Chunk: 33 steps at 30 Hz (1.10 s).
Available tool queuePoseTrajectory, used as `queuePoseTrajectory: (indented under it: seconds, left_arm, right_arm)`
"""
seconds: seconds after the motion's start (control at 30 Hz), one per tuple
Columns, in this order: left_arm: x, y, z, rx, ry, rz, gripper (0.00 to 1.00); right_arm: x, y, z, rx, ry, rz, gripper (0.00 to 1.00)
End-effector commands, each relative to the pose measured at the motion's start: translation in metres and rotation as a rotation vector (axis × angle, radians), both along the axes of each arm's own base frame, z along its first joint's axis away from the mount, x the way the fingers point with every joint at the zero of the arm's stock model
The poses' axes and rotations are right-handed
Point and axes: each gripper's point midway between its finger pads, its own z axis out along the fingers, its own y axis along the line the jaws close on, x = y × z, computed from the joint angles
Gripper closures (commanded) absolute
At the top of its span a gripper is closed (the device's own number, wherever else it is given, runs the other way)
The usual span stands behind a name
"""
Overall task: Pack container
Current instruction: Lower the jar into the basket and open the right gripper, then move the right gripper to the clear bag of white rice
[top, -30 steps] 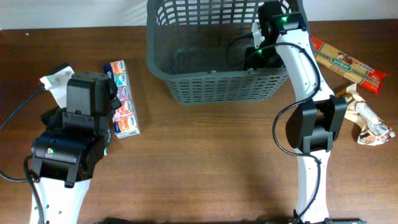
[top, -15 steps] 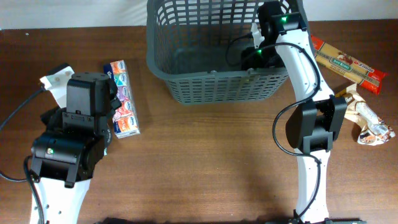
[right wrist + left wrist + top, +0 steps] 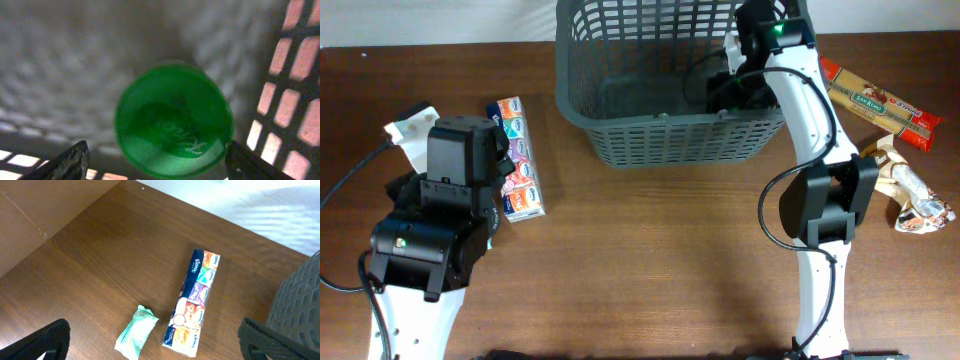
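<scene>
Right gripper [image 3: 156,156] wide over green lid [image 3: 172,120]

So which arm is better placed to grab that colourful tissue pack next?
Left. Its open hand hangs close to the tissue pack, while the right hand is down inside the container, across the table.

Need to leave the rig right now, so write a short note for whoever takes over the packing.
Left hand: open, empty, above the table by the tissue pack and small green packet.
Right hand: open, inside the container, over a green round-topped item near a slotted side wall.
Done: the green round-topped item is in the container.
Left: the tissue pack and small green packet, plus the pasta pack and crumpled packet to the container's right, lie outside on the table.
</scene>
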Motion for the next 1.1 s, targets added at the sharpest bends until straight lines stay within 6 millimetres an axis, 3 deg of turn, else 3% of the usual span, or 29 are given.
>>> queuePoseTrajectory:
  seconds: [0.0,0.03,0.17,0.27,0.33,0.43,0.53,0.67,0.77,0.83,0.93,1.07]
  left_arm:
    - [0.000,0.001,0.005,0.002,-0.010,-0.004,0.01]
    - [0.000,0.001,0.005,0.002,-0.010,-0.004,0.01]
    - [0.000,0.001,0.005,0.002,-0.010,-0.004,0.01]
    - [0.000,0.001,0.005,0.002,-0.010,-0.004,0.01]
    - [0.000,0.001,0.005,0.002,-0.010,-0.004,0.01]
    - [0.000,0.001,0.005,0.002,-0.010,-0.004,0.01]
    - [0.000,0.001,0.005,0.002,-0.010,-0.004,0.01]
    - [0.000,0.001,0.005,0.002,-0.010,-0.004,0.01]
    - [0.000,0.001,0.005,0.002,-0.010,-0.004,0.01]
    - [0.000,0.001,0.005,0.002,-0.010,-0.004,0.01]
    - [0.000,0.001,0.005,0.002,-0.010,-0.004,0.01]
    - [0.000,0.001,0.005,0.002,-0.010,-0.004,0.01]
  right_arm:
    - [0.018,0.010,0.061,0.070,-0.158,0.001,0.20]
    - [0.022,0.013,0.089,0.093,-0.225,0.007,0.18]
    - [0.019,0.011,0.158,0.121,-0.384,0.002,0.16]
    - [0.009,-0.012,0.202,0.089,-0.487,-0.068,0.12]
    - [0.001,-0.045,0.230,0.028,-0.554,-0.180,0.11]
    - [-0.022,-0.116,0.266,-0.100,-0.634,-0.421,0.05]
    - [-0.052,-0.184,0.285,-0.184,-0.653,-0.636,0.02]
    - [-0.089,-0.252,0.280,-0.192,-0.597,-0.889,0.01]
    - [-0.103,-0.294,0.265,-0.144,-0.541,-1.035,0.01]
    - [-0.109,-0.313,0.248,-0.068,-0.476,-1.082,0.01]
    - [-0.111,-0.320,0.228,0.054,-0.396,-1.071,0.01]
    - [-0.124,-0.344,0.200,0.061,-0.297,-1.137,0.01]
